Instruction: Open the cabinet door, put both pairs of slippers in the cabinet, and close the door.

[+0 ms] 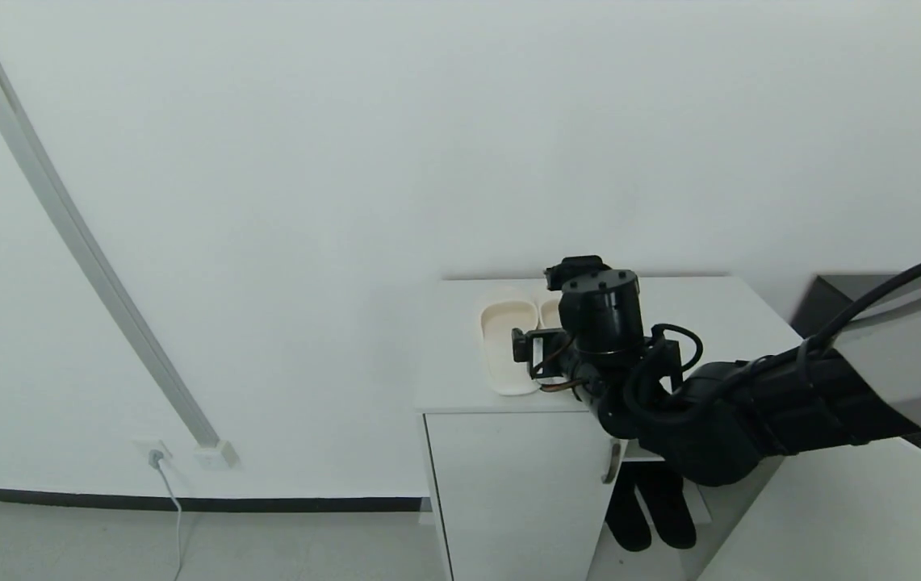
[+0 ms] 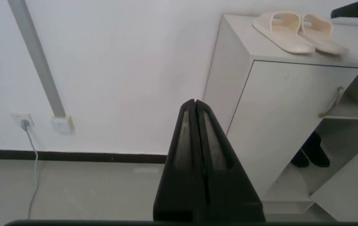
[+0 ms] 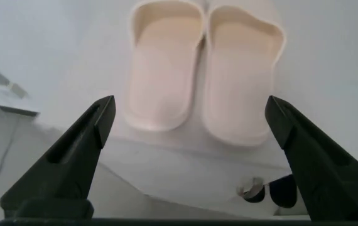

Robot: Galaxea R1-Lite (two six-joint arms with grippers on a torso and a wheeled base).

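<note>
Showing, head view: cream slippers (image 1: 502, 355) side by side on the cabinet (image 1: 444, 383) top, long axes front-to-wall, strap ends wallward, beneath the right gripper (image 1: 528, 349). Left wrist view: left gripper (image 2: 195, 116) pressed together; black slippers (image 2: 319, 155) inside the cabinet. Right wrist view: its fingers (image 3: 72, 157) spread wide.

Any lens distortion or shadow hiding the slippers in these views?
Head view: wall conduit bows, a wide-angle bend; black slippers sit in shade inside the cabinet, little detail. Right wrist view: cream slippers evenly lit, no glare.
</note>
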